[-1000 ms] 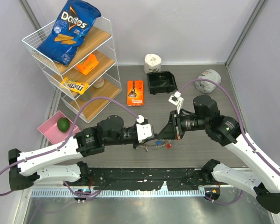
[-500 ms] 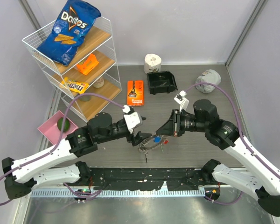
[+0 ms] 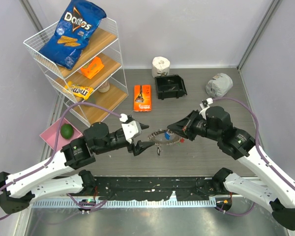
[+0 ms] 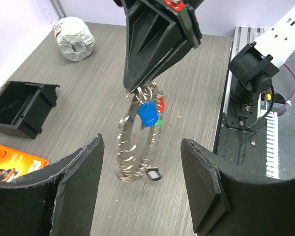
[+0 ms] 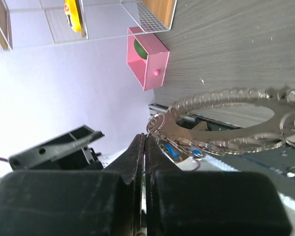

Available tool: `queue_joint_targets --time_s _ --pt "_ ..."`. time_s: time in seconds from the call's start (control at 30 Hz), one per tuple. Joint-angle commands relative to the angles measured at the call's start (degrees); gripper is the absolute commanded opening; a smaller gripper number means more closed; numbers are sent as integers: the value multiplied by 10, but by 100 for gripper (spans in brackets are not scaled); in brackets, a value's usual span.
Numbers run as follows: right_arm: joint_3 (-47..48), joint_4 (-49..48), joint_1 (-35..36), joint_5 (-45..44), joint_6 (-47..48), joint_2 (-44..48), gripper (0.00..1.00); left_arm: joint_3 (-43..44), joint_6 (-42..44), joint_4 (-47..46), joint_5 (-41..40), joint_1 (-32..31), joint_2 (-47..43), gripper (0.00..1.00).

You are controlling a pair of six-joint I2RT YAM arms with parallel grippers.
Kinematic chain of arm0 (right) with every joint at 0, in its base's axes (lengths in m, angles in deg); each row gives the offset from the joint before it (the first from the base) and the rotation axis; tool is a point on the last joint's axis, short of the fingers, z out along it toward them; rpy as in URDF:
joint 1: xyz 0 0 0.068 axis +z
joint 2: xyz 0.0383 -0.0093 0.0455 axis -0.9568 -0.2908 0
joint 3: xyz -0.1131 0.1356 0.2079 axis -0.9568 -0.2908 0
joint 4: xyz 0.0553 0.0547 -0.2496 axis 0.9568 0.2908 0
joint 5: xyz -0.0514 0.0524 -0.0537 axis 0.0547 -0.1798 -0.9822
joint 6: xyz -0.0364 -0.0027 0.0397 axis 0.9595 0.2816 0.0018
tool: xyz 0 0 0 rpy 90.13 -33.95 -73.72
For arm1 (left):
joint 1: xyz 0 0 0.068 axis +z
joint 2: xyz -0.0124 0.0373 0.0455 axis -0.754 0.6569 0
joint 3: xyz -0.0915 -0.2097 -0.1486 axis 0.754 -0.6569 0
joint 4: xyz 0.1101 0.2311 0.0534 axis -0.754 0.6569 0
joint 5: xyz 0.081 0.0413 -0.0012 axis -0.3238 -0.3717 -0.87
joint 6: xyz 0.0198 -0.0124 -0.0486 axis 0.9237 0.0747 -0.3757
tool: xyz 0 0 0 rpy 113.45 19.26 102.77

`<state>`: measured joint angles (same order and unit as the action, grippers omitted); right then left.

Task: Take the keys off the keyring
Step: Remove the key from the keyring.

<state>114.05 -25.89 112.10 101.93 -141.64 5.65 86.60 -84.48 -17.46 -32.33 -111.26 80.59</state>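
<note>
**A:** What's on the far left?

**B:** A wire shelf rack with wooden shelves. A blue Doritos bag lies on top and an orange pouch sits on the shelf under it. Lower down there is a yellow M&M's bag beside a small round tub. At the foot of the rack, a pink tray holds one green lime.

**A:** And moving toward the middle?

**B:** A flat orange pack lies on the table. In front of it is the left gripper. Its jaws are spread wide with nothing between them, and it faces the keyring from just beside it.

**A:** Where is the keyring?

**B:** The keyring hangs at mid-table between the two grippers. The right gripper pinches its upper end, with the fingers pressed tight together on the metal. The keys bunch just under that pinch, with a blue head in front and red and green heads behind. A small dark fob dangles at the ring's lower end. It hangs clear of the table.

**A:** What's further back and to the right?

**B:** There's a black bin whose inside reads only as dark plastic. A white paper roll stands just behind it. A grey crumpled bundle sits well apart at the right.
</note>
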Motion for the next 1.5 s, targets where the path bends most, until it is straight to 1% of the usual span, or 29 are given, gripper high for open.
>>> queue_joint_targets --time_s 0.0,0.07,0.2,0.27,0.33,0.5,0.6,0.67,0.77,0.83,0.93,1.0,1.07,1.1,1.13,1.3,1.47 --pt "11 -8 -2 -13 -163 -3 5 -6 3 -20 26 2 -6 68" --pt "-5 -28 0 -25 -209 14 5 -9 3 -34 35 3 1 67" --pt "-32 -39 3 -100 -297 73 5 -23 12 -84 60 1 22 64" --pt "-46 -57 5 -100 -318 82 5 -31 26 -122 66 2 31 64" --pt "-47 -61 7 -95 -321 81 5 -29 47 -149 71 2 45 64" --pt "-42 -74 16 -79 -317 68 5 -2 78 -180 82 2 104 72" --pt "-39 -76 16 -75 -313 68 5 8 82 -200 81 2 135 74" --pt "-41 -78 17 -73 -312 69 5 12 81 -213 77 3 148 74" --pt "-46 -82 17 -72 -314 71 5 26 85 -207 71 2 165 70" --pt "-49 -84 17 -70 -314 74 5 36 87 -197 63 2 173 63" --pt "-50 -89 17 -69 -315 75 5 48 93 -172 47 3 179 47" --pt "-52 -90 17 -66 -316 76 5 55 103 -157 35 3 182 39" --pt "-51 -90 17 -64 -316 75 5 58 111 -144 18 2 187 19" --pt "-51 -91 17 -63 -316 75 5 61 118 -137 16 3 190 8" --pt "-51 -92 17 -64 -317 76 5 66 121 -128 13 2 195 0" --pt "-50 -94 18 -65 -320 79 5 66 119 -118 8 3 200 0" --pt "-40 -93 18 -72 -320 82 5 47 110 -118 31 13 204 0"
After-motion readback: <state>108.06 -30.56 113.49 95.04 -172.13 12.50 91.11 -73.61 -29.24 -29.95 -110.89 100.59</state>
